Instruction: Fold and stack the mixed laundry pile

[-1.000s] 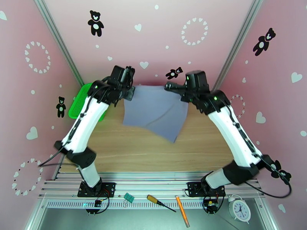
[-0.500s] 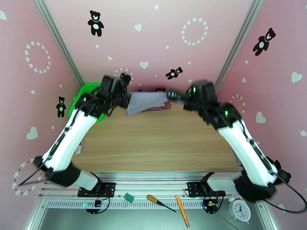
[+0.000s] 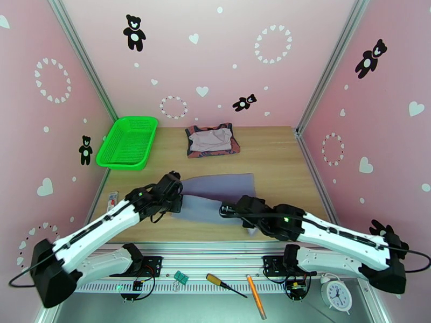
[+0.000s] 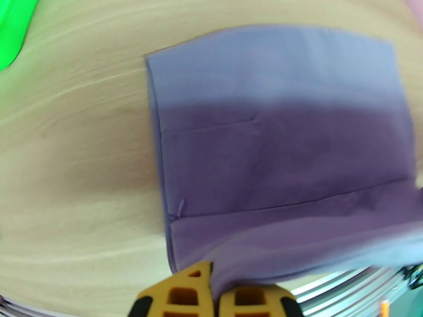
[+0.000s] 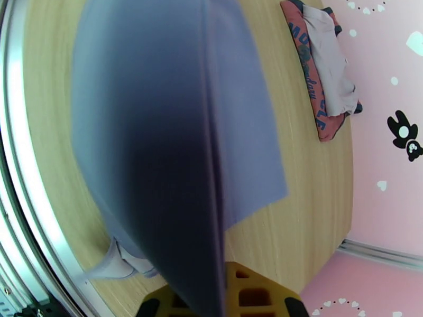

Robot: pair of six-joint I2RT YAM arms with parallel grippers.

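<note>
You pulled both arms back from the far wall; the blue-grey piece (image 3: 221,190) lay spread on the table (image 3: 280,157), its near hem pinched by the left gripper (image 3: 179,202) and the right gripper (image 3: 222,210).

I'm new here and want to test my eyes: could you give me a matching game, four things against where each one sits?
Things:
1 basket
2 blue-grey cloth
3 red top
4 clock

Places:
A back middle of the table
B off the table, past its near edge, on the right
C near half of the table
D back left corner of the table

Pairs: 1-D, 2-C, 3-A, 4-B
</note>
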